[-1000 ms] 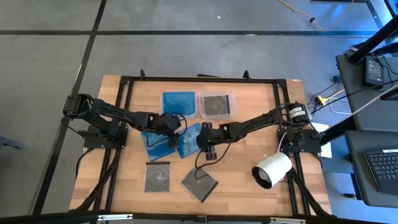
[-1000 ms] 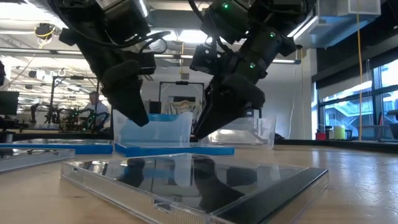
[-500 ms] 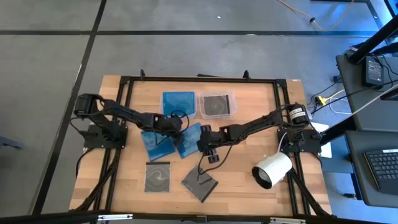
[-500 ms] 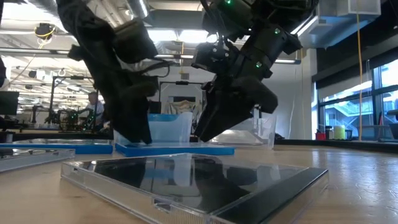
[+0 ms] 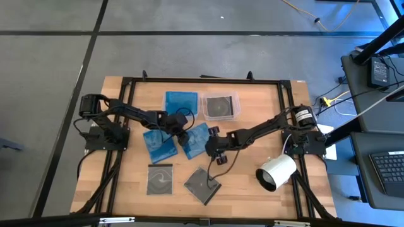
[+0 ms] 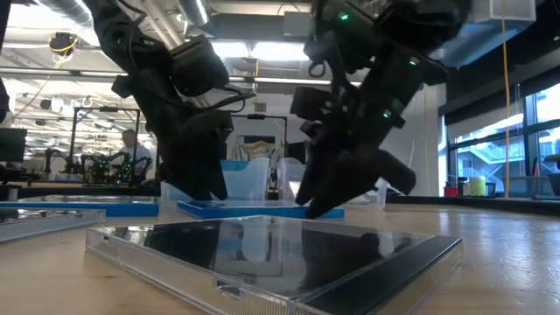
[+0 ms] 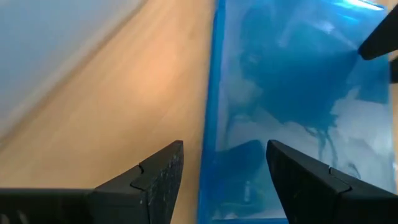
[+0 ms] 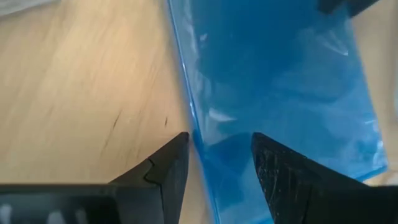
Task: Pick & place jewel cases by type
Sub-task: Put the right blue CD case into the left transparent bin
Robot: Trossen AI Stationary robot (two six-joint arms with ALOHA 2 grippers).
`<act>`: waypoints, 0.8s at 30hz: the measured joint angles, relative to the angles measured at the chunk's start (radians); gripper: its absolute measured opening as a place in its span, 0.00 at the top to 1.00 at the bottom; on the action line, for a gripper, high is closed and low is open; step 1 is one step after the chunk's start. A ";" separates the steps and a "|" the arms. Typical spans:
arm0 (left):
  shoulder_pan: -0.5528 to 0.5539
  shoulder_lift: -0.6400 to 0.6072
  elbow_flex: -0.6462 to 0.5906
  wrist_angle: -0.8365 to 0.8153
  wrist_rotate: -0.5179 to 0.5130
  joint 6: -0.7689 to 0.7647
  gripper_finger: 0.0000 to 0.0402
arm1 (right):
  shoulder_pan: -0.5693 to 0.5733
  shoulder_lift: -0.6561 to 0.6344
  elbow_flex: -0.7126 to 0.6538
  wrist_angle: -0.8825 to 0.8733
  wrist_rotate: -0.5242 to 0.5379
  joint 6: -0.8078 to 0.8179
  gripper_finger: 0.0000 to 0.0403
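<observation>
Straddling one blue case's (image 5: 197, 140) edges, both open grippers (image 7: 224, 168) (image 8: 219, 163), seemingly untouching; overhead hides this.

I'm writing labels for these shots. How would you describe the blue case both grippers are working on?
On the wooden table, look between the two dark arms at the centre. The translucent blue square plastic jewel case lies flat there, with the left gripper and right gripper at opposite edges; its blue neighbour lies untouched.
</observation>
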 joint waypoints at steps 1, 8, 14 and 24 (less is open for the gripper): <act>0.003 0.001 -0.001 0.007 0.017 0.005 0.44 | 0.003 0.003 -0.022 0.039 0.024 -0.003 0.56; 0.011 0.003 -0.003 0.059 0.124 0.001 0.44 | 0.025 0.013 -0.110 0.246 0.087 -0.028 0.56; 0.016 0.004 -0.005 0.083 0.184 -0.046 0.44 | 0.030 0.014 -0.111 0.250 0.096 -0.036 0.55; 0.058 0.002 -0.006 0.087 0.288 -0.061 0.44 | 0.035 0.014 -0.112 0.267 0.093 -0.054 0.55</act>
